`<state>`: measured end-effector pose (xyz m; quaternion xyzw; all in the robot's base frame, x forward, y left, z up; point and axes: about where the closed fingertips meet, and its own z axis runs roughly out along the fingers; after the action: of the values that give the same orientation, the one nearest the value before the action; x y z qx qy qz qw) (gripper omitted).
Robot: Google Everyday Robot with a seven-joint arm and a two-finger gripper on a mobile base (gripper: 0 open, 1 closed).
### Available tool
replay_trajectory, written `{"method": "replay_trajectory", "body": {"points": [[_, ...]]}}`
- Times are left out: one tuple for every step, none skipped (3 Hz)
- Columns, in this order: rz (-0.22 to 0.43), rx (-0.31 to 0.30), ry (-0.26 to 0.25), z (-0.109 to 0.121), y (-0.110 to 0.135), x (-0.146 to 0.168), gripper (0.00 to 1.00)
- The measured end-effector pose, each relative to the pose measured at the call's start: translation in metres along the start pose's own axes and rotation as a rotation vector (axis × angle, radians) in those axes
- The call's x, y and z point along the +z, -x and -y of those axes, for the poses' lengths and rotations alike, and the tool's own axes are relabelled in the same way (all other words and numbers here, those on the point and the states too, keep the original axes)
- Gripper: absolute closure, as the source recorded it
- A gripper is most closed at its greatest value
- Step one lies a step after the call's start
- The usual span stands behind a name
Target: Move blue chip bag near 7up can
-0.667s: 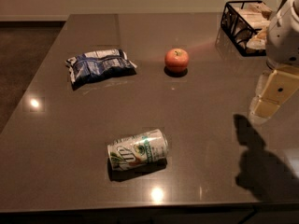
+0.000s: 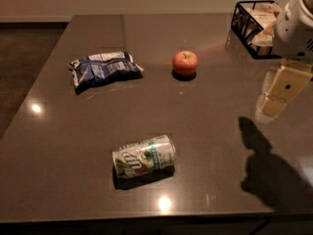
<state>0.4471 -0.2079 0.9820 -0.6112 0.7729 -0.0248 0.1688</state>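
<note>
The blue chip bag lies flat on the dark table at the far left. The 7up can lies on its side near the front edge, well in front of the bag. My gripper hangs above the table at the right edge of the view. It is far from both the bag and the can, holds nothing that I can see, and casts a shadow on the table in front of it.
A red apple stands in the middle of the far half of the table, right of the bag. A black wire basket with packets in it stands at the far right corner. The table's front edge runs just below the can.
My gripper has shifted slightly to the left. The bag, the can and the apple have not moved.
</note>
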Motion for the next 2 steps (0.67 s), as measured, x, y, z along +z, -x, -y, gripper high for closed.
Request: {"method": "replay_trajectory", "body": {"points": [[0.076,-0.041,0.015,0.018,0.03,0.003,0.0],[0.138,-0.081,0.036,0.04,0.071,0.016,0.0]]}}
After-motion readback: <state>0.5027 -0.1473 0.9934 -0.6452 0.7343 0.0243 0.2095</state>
